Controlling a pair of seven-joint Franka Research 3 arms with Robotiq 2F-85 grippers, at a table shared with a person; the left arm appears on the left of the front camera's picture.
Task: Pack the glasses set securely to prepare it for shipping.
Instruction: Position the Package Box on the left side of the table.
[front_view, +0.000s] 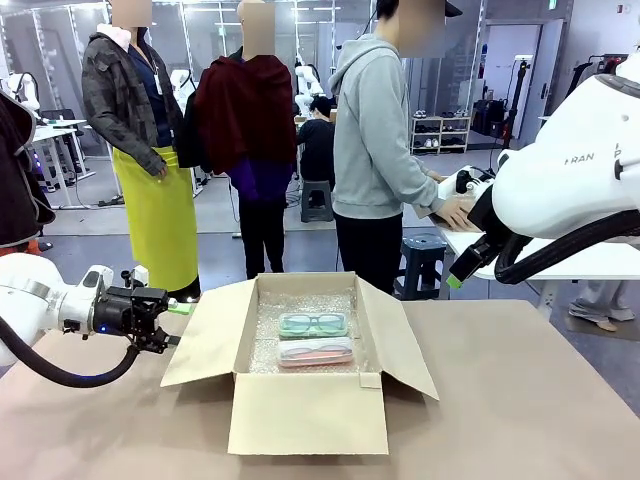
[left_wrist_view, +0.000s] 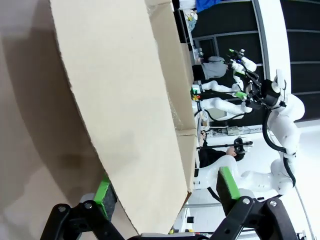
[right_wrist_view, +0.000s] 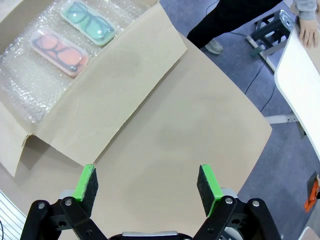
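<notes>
Down at the left of the open brown cardboard box (front_view: 300, 410), your left fingers (left_wrist_view: 102, 196) stand spread, one on either side of its left flap (front_view: 205, 335). Pinch near the free edge and swing the flap inward in an arc; a straight pull could slide the box across the surface (front_view: 520, 400). Your right fingers (right_wrist_view: 206, 182) hang spread above the surface beside the right flap (right_wrist_view: 115, 85), holding nothing. Inside, on bubble wrap (front_view: 300, 300), the mint-green translucent glasses case (front_view: 313, 324) and the nearer pink-coral translucent glasses case (front_view: 316, 352) lie flat side by side. Their long axes run left to right, parallel to the near wall.
</notes>
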